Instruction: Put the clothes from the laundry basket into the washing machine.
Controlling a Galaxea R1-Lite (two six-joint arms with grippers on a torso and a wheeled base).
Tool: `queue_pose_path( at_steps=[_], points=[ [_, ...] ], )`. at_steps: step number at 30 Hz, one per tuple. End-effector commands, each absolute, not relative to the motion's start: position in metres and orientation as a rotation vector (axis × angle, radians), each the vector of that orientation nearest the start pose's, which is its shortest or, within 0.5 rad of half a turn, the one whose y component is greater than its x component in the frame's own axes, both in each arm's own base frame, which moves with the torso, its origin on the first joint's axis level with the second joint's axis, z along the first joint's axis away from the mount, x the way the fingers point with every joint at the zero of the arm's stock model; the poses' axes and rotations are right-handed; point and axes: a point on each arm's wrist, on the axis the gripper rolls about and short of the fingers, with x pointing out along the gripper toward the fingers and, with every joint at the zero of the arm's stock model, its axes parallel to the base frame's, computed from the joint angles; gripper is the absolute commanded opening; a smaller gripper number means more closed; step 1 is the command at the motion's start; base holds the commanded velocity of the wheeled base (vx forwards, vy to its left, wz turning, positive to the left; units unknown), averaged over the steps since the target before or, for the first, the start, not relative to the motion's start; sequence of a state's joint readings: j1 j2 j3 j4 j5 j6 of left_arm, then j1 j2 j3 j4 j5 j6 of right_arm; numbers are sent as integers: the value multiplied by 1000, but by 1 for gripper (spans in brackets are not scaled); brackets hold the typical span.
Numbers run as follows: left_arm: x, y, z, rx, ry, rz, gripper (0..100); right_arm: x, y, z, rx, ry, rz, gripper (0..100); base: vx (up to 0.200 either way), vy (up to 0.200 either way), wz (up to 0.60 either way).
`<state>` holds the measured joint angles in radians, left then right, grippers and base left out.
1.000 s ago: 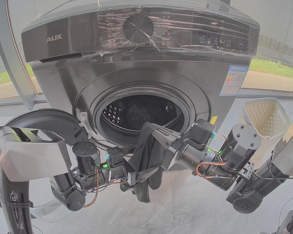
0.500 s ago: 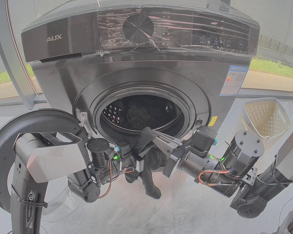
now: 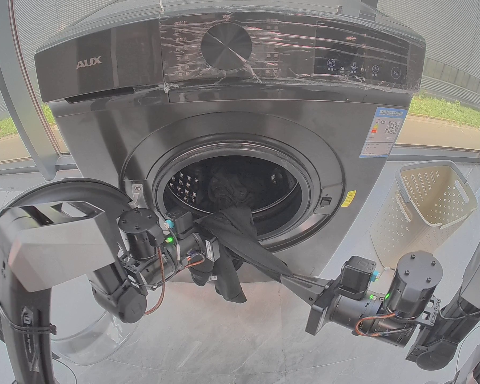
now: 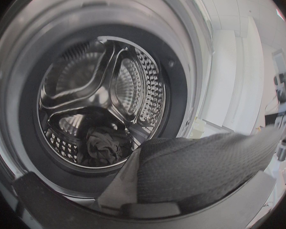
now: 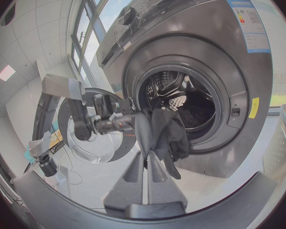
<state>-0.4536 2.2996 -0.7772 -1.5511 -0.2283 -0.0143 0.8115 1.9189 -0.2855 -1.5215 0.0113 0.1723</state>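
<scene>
- A dark front-loading washing machine is seen from above and in front, with its round door swung fully open to the robot's left.
- A crumpled bundle of dark clothes is seen low inside the drum, behind the opening's lower rim.
- A dark garment is stretched in a taut band from the lower left of the opening down and rightward over the pale floor. Its upper part is bunched over the rim, and a loose tail is left hanging in front of the machine, clear of the floor.
- The left gripper is held just at the lower left edge of the opening, between the open door and the drum mouth. Its fingers are closed on the bunched upper part of the garment.
- The right gripper is held low and well out from the machine's front, with open floor around it. Its fingers are pinched tight on the garment's far corner.
- The pale perforated laundry basket is set on the floor to the right of the machine, tilted, apart from both grippers.
</scene>
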Motion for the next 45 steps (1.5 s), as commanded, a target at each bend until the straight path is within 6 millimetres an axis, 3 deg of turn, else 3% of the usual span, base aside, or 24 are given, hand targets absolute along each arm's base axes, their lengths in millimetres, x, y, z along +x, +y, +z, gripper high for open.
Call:
queue_pose_path(
  at_steps=[1,2,4,5,6,8,12,16,21,28,45],
  points=[
    [293,-162,119,-83,-104,-720,0,182,189,77,92,240,795,0,0,0,0],
    [291,-161,120,-85,-105,-721,0,182,189,77,93,238,795,0,0,0,0],
    [268,-158,131,-118,-95,-754,0,181,190,79,97,233,805,0,0,0,0],
    [267,-158,131,-121,-92,-756,0,181,189,79,97,233,805,100,0,0,0],
    [253,-159,132,-166,-59,-782,0,181,190,78,109,242,796,100,0,0,0],
    [244,-158,130,-200,-25,-794,0,177,183,73,99,281,778,100,0,0,0],
    [245,-158,129,-192,-25,-787,0,165,150,59,52,383,711,100,0,0,0],
    [243,-156,130,-196,-25,-780,0,166,137,55,34,408,668,100,0,0,0],
    [242,-154,119,-181,11,-665,0,184,133,59,59,366,612,100,0,0,0],
    [250,-163,96,-38,35,-567,0,186,133,61,71,347,604,100,0,0,0],
    [252,-168,94,-48,39,-576,0,183,134,60,69,355,618,100,59,0,0]
  ],
)
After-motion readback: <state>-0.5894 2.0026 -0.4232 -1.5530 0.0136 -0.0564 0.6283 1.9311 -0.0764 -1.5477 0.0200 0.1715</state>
